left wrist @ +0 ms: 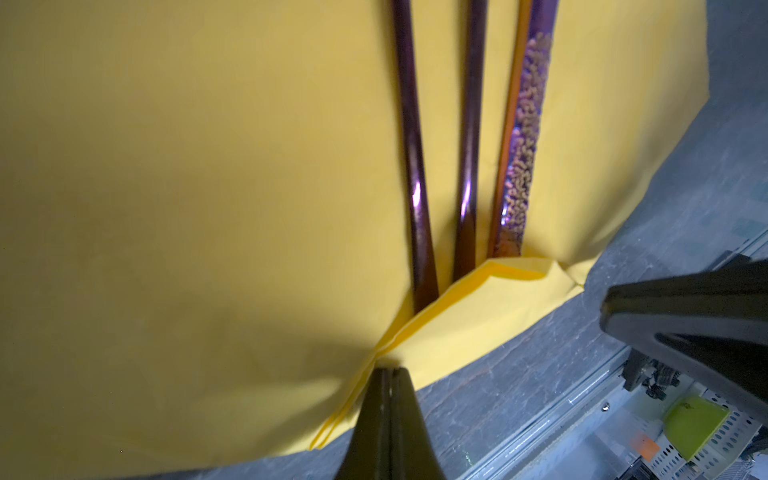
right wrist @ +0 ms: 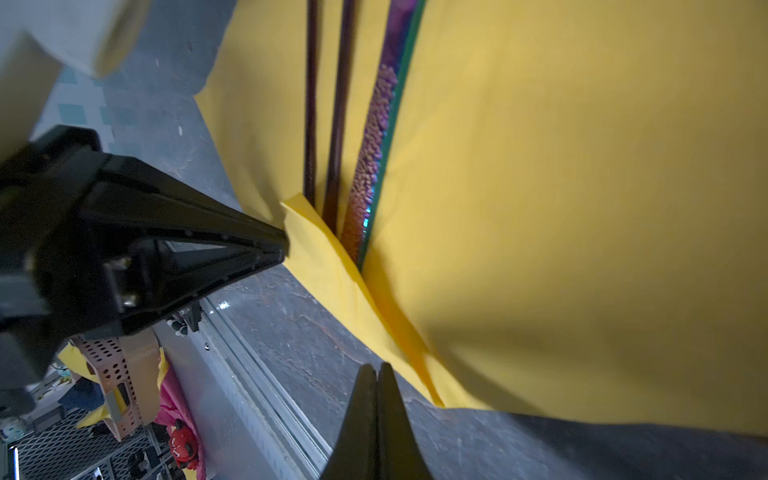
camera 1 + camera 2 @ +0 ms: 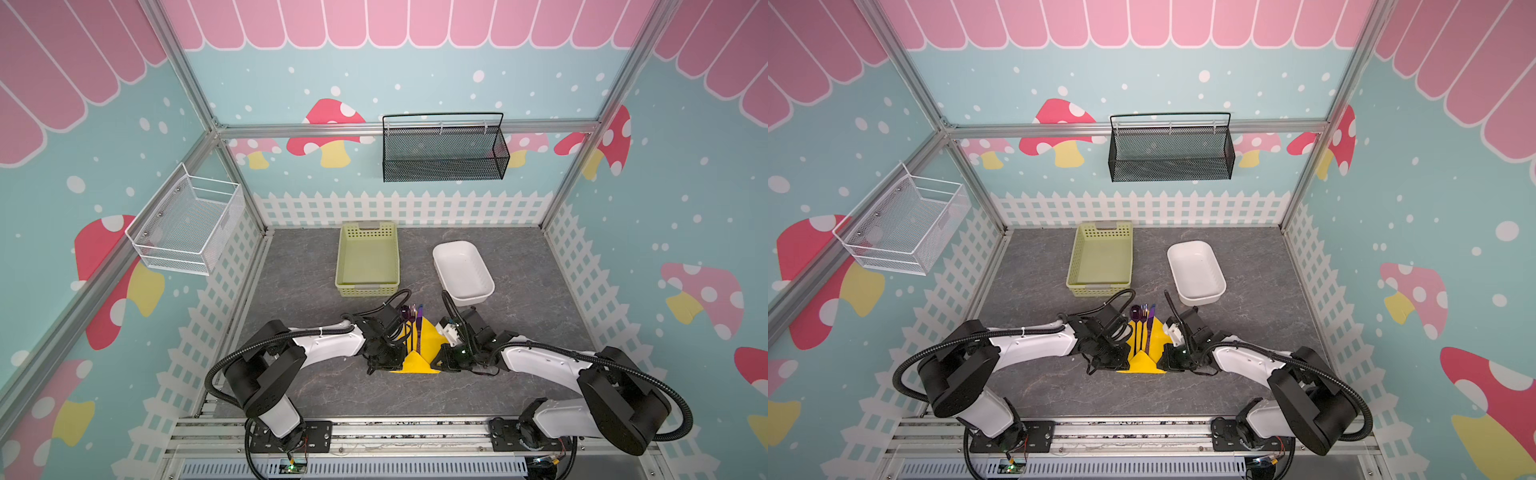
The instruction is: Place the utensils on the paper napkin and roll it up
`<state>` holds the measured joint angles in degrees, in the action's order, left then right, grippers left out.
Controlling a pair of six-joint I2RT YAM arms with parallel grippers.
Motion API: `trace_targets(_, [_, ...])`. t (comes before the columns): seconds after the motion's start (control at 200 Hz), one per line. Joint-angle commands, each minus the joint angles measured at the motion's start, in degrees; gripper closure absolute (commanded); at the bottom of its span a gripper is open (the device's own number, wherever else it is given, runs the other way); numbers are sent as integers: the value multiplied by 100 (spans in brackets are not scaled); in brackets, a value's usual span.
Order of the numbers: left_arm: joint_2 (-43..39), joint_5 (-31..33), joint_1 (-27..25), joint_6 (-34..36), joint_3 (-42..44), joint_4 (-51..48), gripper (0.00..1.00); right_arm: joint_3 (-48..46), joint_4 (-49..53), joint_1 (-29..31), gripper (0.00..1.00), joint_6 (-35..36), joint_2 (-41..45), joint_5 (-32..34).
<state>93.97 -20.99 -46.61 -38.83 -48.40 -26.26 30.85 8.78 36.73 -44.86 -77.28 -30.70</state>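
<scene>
Napkin (image 3: 417, 363), folded over the utensils (image 3: 415, 328) between the closed left gripper (image 1: 390, 372) touching its flap and the closed, empty right gripper (image 2: 377, 368), should roll tightly.

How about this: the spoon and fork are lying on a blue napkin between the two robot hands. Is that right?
Not quite. The paper napkin is yellow, not blue, as both top views show. The rest holds: the utensils lie on it, between the left gripper and the right gripper.
</scene>
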Motion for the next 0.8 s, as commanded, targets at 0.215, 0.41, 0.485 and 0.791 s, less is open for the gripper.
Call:
trace_targets(0.215, [81, 146, 12, -90, -12, -89, 98, 492, -1018, -296, 83, -298, -707, -294])
trace_targets(0.41, [112, 162, 12, -59, 14, -90, 99, 872, -1403, -569, 69, -286, -1340, -461])
trace_targets(0.485, [118, 158, 12, -62, 24, -91, 100, 1020, -1431, -637, 68, -244, -1538, -488])
trace_targets(0.791, [89, 164, 12, -88, 37, -89, 100, 1178, -1685, -856, 64, -282, -2042, -659])
